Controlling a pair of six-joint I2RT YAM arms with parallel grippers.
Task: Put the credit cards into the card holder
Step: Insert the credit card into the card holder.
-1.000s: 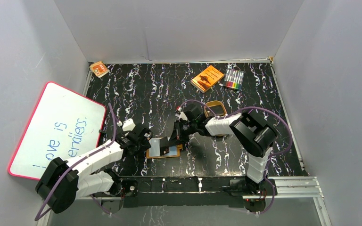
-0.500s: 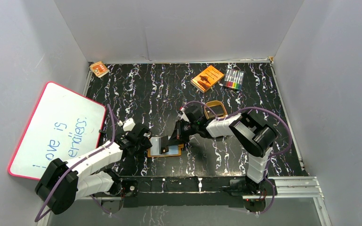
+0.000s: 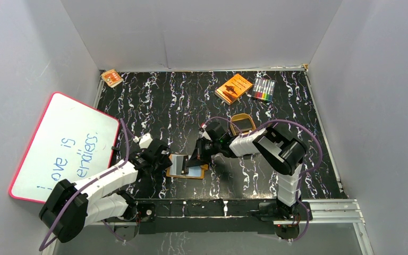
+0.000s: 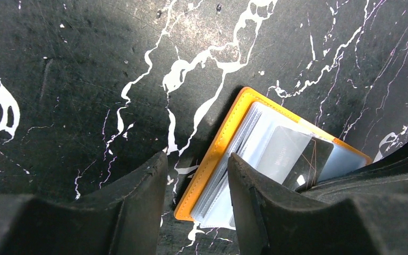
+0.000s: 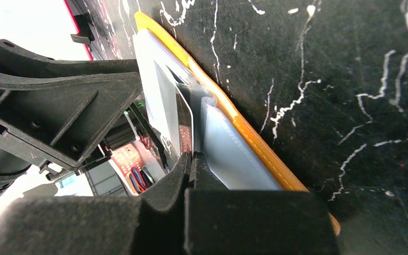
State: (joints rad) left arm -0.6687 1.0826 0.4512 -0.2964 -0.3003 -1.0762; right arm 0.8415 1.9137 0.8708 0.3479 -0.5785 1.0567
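Black marbled worktop (image 3: 154, 101) holds the open card holder (image 4: 220, 149) at lower middle. Left tool (image 4: 196, 159) is spread apart over its orange edge. Right tool (image 5: 191, 159) is pinched shut, tips at a grey card (image 4: 284, 154) inside.

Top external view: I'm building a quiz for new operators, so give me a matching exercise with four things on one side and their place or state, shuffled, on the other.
1. card holder
2. whiteboard
3. orange book
4. marker set

A. multicoloured, at the back of the table
B. leans on the left wall, blue writing
C. lies open near the front edge
D. closed, black print on its cover

Pairs: 1-C, 2-B, 3-D, 4-A
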